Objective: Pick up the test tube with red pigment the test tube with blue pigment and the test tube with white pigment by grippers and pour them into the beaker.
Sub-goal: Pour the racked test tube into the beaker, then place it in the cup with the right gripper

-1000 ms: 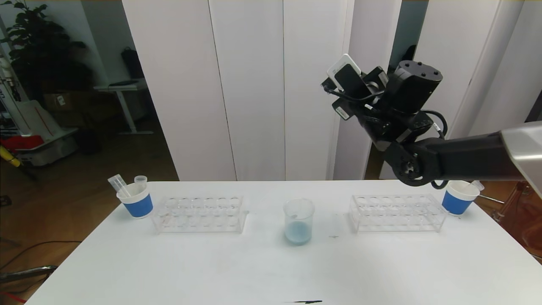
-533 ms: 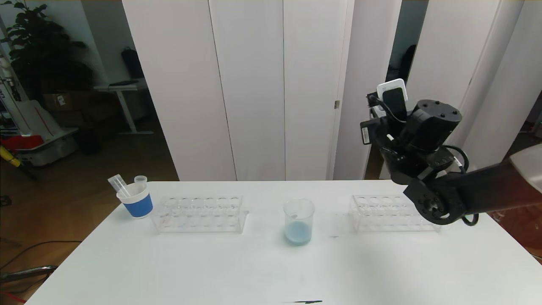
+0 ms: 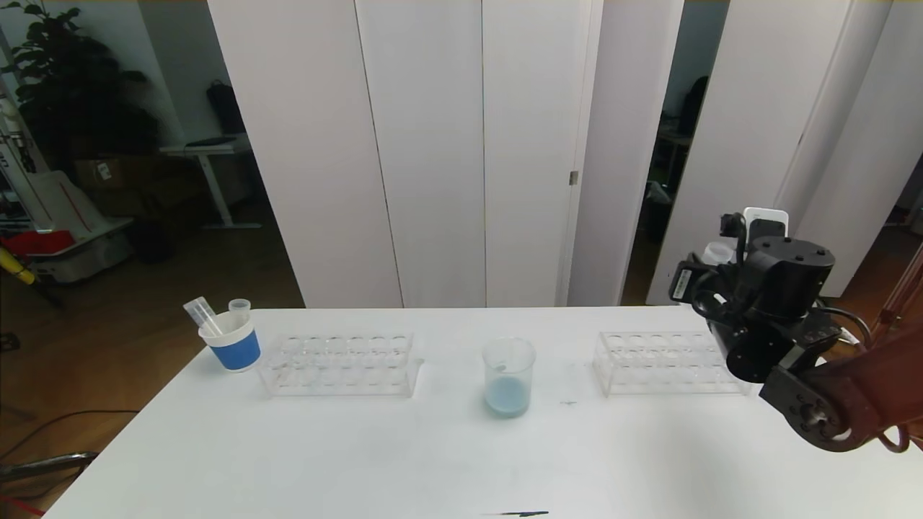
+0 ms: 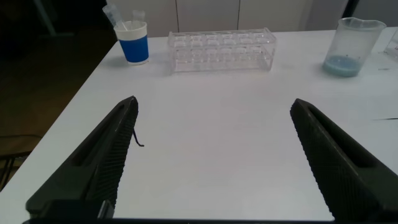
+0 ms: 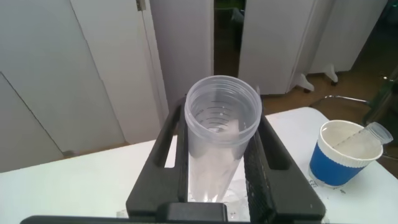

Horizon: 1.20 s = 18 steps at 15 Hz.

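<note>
Right gripper (image 5: 217, 155) clamps clear ribbed cylindrical tube (image 5: 221, 134)

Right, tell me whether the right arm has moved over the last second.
Yes. The right gripper, shut on an emptied test tube, has swung down and to the robot's right, from above the right rack to its far end.

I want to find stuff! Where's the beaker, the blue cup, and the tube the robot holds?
beaker (image 3: 508, 375), head view, glass wall.
blue cup (image 3: 232, 343), head view, blue band.
tube (image 5: 221, 134), right wrist view, clear upper wall.
</note>
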### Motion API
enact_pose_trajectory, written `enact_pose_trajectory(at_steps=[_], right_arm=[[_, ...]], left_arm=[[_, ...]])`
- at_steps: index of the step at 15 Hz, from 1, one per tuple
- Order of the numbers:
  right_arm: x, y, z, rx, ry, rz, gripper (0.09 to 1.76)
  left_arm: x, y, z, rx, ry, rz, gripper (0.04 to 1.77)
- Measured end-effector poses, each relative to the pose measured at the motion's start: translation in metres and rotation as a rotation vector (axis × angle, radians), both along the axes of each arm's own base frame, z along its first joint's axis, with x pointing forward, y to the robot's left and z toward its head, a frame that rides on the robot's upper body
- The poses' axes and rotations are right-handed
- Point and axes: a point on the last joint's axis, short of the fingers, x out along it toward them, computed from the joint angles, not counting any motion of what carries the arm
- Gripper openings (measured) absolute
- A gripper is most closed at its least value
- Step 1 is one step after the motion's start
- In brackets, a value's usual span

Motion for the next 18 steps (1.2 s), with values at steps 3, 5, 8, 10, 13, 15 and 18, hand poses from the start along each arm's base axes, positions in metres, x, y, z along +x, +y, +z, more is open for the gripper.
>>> enact_pose_trajectory(at_steps=[3,5,8,10,13,15,18], right_arm=[[-0.007,-0.016,-0.01,0.005,0.041,-0.043,0.58],[-0.007,-0.032,-0.009,0.01,0.023,-0.084,0.58],[-0.001,-0.065,-0.005,0.003,-0.004,-0.137,0.58],[0.005,-0.095,0.004,-0.035,-0.027,-0.18,0.58],[0.017,-0.128,0.027,-0.077,-0.107,-0.221,0.58],[0.027,-0.145,0.04,-0.111,-0.15,-0.256,0.58],[0.041,-0.157,0.041,-0.123,-0.173,-0.283,0.58]], left_arm=[[0.0,0.0,0.0,0.0,0.0,-0.001,1.75],[0.0,0.0,0.0,0.0,0.0,0.0,1.75],[0.0,0.0,0.0,0.0,0.0,0.0,1.75],[0.0,0.0,0.0,0.0,0.0,0.0,1.75],[0.0,0.0,0.0,0.0,0.0,-0.001,1.75],[0.0,0.0,0.0,0.0,0.0,0.0,1.75],[0.0,0.0,0.0,0.0,0.0,0.0,1.75]])
